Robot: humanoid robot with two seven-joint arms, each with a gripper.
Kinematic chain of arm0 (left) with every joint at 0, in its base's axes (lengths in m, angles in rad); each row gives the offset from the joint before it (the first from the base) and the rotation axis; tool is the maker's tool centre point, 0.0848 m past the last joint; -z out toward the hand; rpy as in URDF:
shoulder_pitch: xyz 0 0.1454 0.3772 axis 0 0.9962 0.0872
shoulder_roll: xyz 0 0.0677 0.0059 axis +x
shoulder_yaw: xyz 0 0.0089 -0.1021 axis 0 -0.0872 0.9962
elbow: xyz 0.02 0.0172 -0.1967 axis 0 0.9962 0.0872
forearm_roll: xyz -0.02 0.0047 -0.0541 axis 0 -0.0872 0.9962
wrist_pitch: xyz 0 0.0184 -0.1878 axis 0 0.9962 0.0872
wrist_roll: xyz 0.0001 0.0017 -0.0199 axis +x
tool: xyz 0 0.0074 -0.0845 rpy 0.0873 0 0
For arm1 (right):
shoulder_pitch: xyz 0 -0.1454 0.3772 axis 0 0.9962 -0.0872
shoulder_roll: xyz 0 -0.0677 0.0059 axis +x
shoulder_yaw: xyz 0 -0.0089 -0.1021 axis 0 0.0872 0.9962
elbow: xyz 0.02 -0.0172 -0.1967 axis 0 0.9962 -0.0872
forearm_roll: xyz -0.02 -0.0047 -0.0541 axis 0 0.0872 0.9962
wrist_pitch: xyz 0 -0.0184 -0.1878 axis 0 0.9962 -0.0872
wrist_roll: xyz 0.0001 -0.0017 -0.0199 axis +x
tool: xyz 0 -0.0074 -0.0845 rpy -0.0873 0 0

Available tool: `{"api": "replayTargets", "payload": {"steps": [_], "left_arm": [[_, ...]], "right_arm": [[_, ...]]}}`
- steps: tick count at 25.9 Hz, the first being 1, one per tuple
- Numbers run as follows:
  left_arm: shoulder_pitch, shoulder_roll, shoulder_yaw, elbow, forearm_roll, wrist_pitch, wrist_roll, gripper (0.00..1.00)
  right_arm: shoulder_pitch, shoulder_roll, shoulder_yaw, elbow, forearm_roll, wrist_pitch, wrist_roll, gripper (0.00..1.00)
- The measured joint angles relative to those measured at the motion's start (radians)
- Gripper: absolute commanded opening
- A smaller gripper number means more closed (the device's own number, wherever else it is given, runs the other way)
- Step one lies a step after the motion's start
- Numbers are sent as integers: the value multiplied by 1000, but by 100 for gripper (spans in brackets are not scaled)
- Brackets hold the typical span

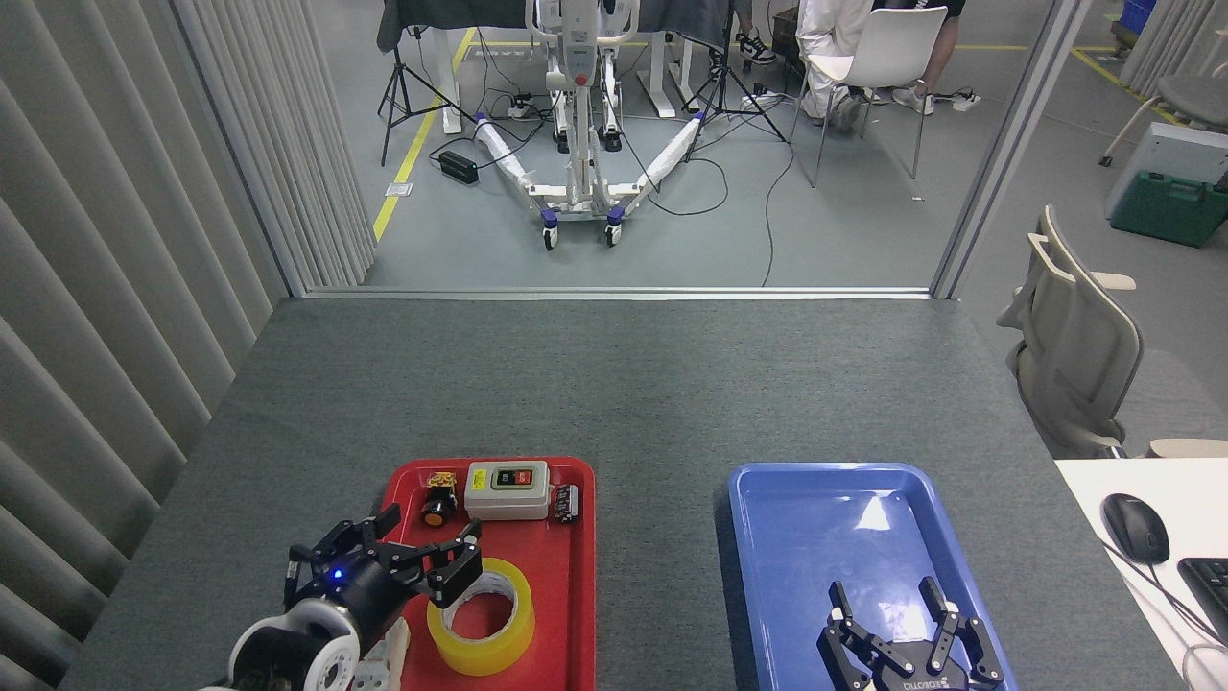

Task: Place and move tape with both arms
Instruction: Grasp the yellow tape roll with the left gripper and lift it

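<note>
- Tape [483, 619] lies flat, core hole up, in the near half of the red tray [573, 614], about midway between the tray's left and right sides.
- Left gripper [427, 542] sits over the red tray's left edge, at the tape's far-left rim. Fingers spread wide; one fingertip [467, 566] overlaps the roll's top edge in this view. Cannot tell whether it touches. Nothing is gripped.
- A blue light shows on the left gripper's body; the white wrist shell lies behind it at the bottom edge.
- Right gripper [890, 605] hangs over the near end of the blue tray [767, 537], fingers apart and pointing away from the robot, holding nothing. ROBOTIQ lettering reads on its base.
- Far end of the red tray holds a grey switch box [507, 489] with black and red buttons, a yellow-topped push button [438, 501] just left of it, and a small dark part [566, 503] just right of it.
- Both trays sit on the grey table [614, 384], red left, blue right, well apart.
- At right, a white desk carries a mouse [1135, 527] and a keyboard corner.
- Beyond the table: floor with cables, a white wheeled stand [576, 144], and a seated person's legs by a white chair.
</note>
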Motion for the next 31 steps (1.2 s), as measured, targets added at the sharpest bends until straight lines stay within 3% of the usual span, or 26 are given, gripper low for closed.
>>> {"api": "replayTargets", "payload": {"steps": [7,13,22,27,31], "left_arm": [[-195,9,-89,37,23,-64,-513,100],[-360,-7,-141,262,30,-152,-787,100],[-499,-84,-157,587,44,-189,-860,100],[-532,-108,-159,681,44,-191,-861,99],[-552,-113,-159,749,43,-189,-861,87]], "right_arm": [[0,-1,0,0,0,-1,0,100],[0,-1,0,0,0,-1,-2,100],[0,-1,0,0,1,0,-3,100],[1,0,1,0,1,0,-2,100],[1,1,1,0,2,0,-1,100]]}}
